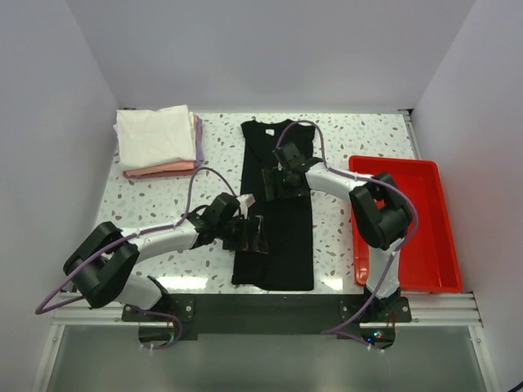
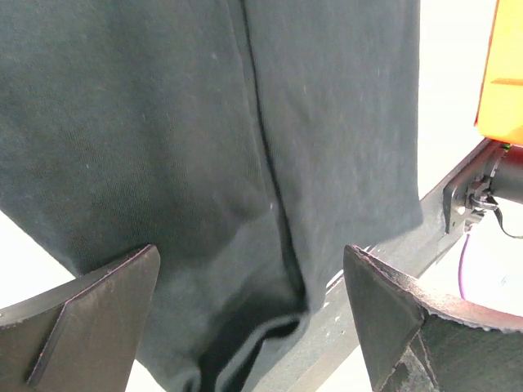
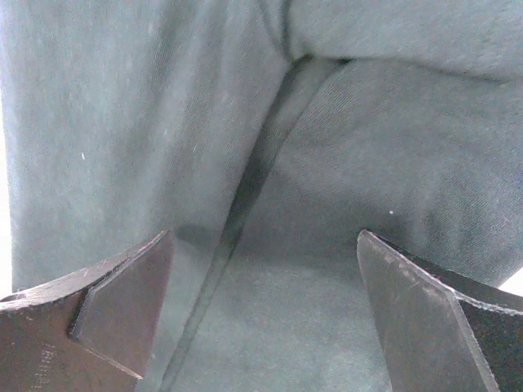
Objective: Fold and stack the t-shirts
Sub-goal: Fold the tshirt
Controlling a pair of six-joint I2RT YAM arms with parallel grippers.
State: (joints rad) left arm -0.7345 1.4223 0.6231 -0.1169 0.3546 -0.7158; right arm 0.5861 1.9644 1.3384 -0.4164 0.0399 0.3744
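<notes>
Top external: black shirt lies on the table as a long narrow strip, collar toward the far edge, hem close to the near edge. Sides look folded in lengthwise. Crosswise folds and stacking not yet done.

The folded shirts, white over pink and lavender, sit piled at the far left corner.

Left gripper is over the strip's left edge, near half. Right gripper is over the far half.

Wrist views: both sets of jaws spread wide, black cloth directly beneath, nothing pinched.
</notes>
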